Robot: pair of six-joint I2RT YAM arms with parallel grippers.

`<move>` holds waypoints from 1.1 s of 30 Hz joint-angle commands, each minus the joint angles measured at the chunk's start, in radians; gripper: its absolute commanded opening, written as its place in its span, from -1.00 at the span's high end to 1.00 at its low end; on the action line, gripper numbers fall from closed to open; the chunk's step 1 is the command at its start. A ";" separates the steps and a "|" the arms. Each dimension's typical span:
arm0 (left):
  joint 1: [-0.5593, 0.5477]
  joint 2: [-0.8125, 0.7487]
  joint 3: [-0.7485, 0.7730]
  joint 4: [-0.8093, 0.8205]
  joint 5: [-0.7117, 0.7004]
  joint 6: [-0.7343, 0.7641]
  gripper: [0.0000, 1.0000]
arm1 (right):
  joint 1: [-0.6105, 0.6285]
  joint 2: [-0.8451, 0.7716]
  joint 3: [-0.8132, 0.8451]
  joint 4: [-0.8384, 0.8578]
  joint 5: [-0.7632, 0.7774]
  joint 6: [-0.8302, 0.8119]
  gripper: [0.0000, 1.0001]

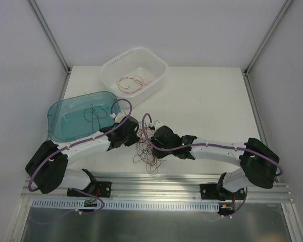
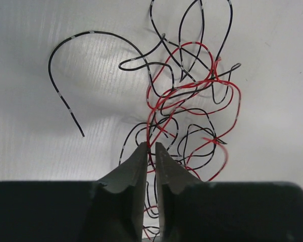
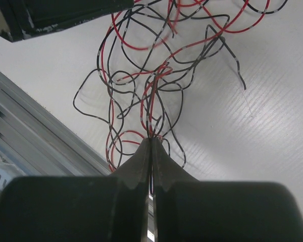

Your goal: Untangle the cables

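Though right hand [image 3: 151, 139] clenched on cables [image 3: 150, 121] — left hand [image 2: 150, 146] astride them, grip unclear.

The left arm [image 1: 86, 143] and the right arm [image 1: 217, 148] are stretched low and angled inward, so that the left gripper [image 2: 150, 146] and the right gripper [image 3: 151, 140] are set almost tip to tip. The left jaws are seen a narrow slit apart. The right jaws are pressed together on strands of the cables [image 1: 147, 154].
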 commanded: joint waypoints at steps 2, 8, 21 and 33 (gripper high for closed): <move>-0.008 -0.014 -0.019 0.018 -0.025 -0.006 0.99 | 0.001 -0.040 -0.009 0.025 0.005 0.006 0.99; 0.003 -0.167 -0.022 -0.039 -0.071 0.087 1.00 | -0.027 -0.089 0.002 -0.092 0.118 0.010 0.99; 0.176 -0.569 0.024 -0.321 -0.134 0.344 1.00 | -0.514 -0.513 -0.050 -0.445 0.163 -0.020 0.99; 0.204 -0.691 0.033 -0.499 -0.124 0.404 1.00 | -0.736 -0.576 0.076 -0.554 0.090 -0.089 0.96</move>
